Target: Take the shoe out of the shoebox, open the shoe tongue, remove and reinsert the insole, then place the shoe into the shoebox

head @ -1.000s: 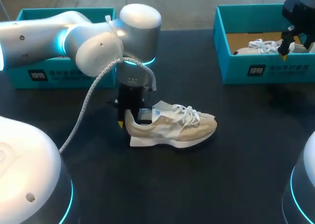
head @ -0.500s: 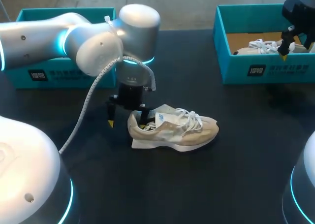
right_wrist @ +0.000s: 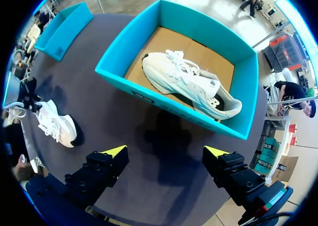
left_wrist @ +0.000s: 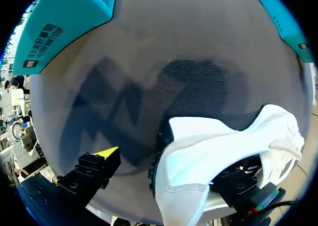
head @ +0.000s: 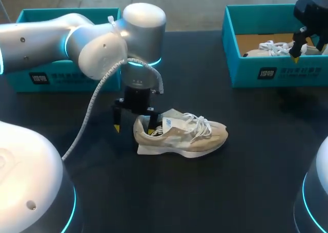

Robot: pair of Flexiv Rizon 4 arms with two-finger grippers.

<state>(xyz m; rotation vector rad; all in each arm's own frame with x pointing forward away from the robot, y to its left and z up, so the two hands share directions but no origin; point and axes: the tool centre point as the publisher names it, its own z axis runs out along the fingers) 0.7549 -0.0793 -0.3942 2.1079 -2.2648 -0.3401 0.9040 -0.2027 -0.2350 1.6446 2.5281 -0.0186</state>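
- The shoe [head: 180,135] is beige and cream, with white laces and a white sole.
- The surface [head: 230,182] is dark grey, almost black.
- Both boxes, left [head: 77,78] and right [head: 297,71], are teal; the right one has a brown cardboard floor.
- The second shoe [right_wrist: 191,84] is white with a dark lining.
- The left arm [head: 97,46] is silver-white with glowing cyan rings.
- The left end effector [head: 134,126] and the right end effector [right_wrist: 165,151] are both black with yellow tips.

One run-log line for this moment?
left gripper: open, astride heel | shoe: on table | right gripper: open, raised beside box holding second shoe
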